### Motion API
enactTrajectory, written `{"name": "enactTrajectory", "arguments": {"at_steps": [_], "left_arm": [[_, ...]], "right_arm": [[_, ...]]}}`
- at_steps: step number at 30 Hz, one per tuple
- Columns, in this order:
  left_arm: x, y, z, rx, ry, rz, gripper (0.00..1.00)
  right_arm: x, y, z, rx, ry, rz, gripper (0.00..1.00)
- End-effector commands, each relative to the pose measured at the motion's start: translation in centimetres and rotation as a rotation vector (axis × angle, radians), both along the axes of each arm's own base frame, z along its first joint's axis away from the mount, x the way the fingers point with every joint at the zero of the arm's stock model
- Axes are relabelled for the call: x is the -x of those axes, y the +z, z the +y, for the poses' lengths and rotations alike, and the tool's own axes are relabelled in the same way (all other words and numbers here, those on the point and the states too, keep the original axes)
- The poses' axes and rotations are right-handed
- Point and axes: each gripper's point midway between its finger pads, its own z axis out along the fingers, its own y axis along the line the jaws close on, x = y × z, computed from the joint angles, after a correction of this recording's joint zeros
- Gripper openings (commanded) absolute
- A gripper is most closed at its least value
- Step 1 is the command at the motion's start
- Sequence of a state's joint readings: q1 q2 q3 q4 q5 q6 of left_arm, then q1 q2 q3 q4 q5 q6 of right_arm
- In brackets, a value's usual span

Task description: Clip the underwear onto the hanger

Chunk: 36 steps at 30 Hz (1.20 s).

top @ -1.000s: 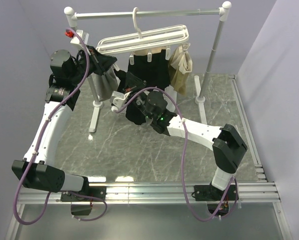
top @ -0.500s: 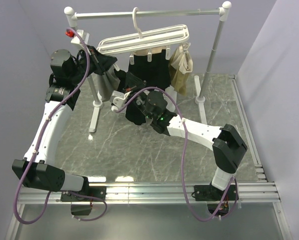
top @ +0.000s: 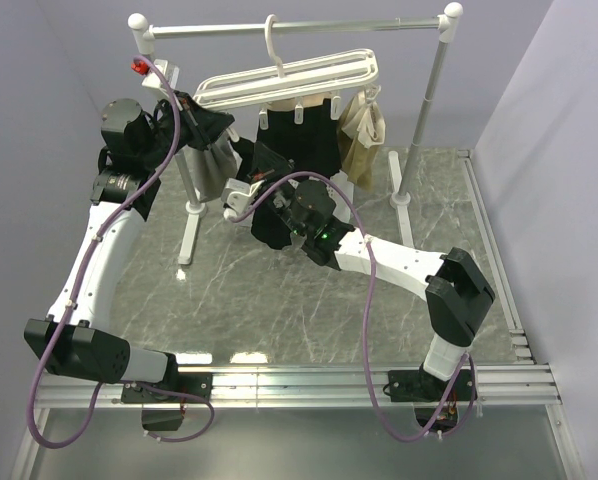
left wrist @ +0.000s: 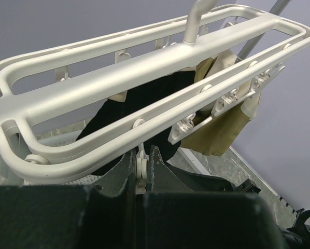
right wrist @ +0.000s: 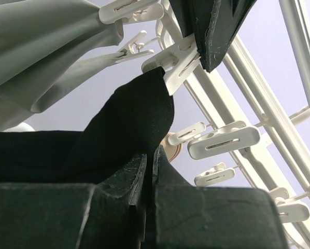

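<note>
The white hanger (top: 289, 78) hangs by its hook from the rail. The black underwear (top: 299, 140) hangs under it, clipped at the top. My left gripper (top: 217, 122) is at the frame's left end, shut on a white clip peg (left wrist: 141, 168) that dangles from the hanger (left wrist: 144, 67). My right gripper (top: 254, 165) is shut on a corner of the underwear (right wrist: 118, 129) and holds it up. The tip of the fabric touches the mouth of the peg (right wrist: 170, 65), which the left gripper's fingers (right wrist: 212, 26) squeeze.
A grey garment (top: 214, 165) hangs at the frame's left and a tan garment (top: 361, 135) at its right. The grey rail stand (top: 299, 27) has uprights on both sides. Several free pegs (right wrist: 222, 142) dangle along the frame.
My right gripper has shifted slightly toward the hanger's left end with the underwear corner. The left arm has barely moved.
</note>
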State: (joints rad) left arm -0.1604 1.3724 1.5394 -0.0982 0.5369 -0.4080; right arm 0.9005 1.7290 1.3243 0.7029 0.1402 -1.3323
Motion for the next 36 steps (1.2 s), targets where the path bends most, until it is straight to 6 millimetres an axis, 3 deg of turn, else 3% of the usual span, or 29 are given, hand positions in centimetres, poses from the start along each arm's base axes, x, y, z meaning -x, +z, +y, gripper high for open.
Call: {"name": "enactTrajectory", "arguments": {"at_steps": [1,32,36], "left_arm": [[1.4,-2.1,-1.0,-0.031,-0.086,0.096,0.00],[1.2,-2.3,-1.0,-0.037,-0.085,0.085,0.00],[1.0,-2.3,-1.0,-0.040,-0.082,0.086,0.05]], "right_arm": [[0.4,4.6,-1.1,-0.099,-0.010,-0.078,0.00],[0.3,6.1,-0.2,-0.128,0.016,-0.046,0.00],[0.2,6.2,-0.3,-0.136,0.014,-0.040,0.00]]}}
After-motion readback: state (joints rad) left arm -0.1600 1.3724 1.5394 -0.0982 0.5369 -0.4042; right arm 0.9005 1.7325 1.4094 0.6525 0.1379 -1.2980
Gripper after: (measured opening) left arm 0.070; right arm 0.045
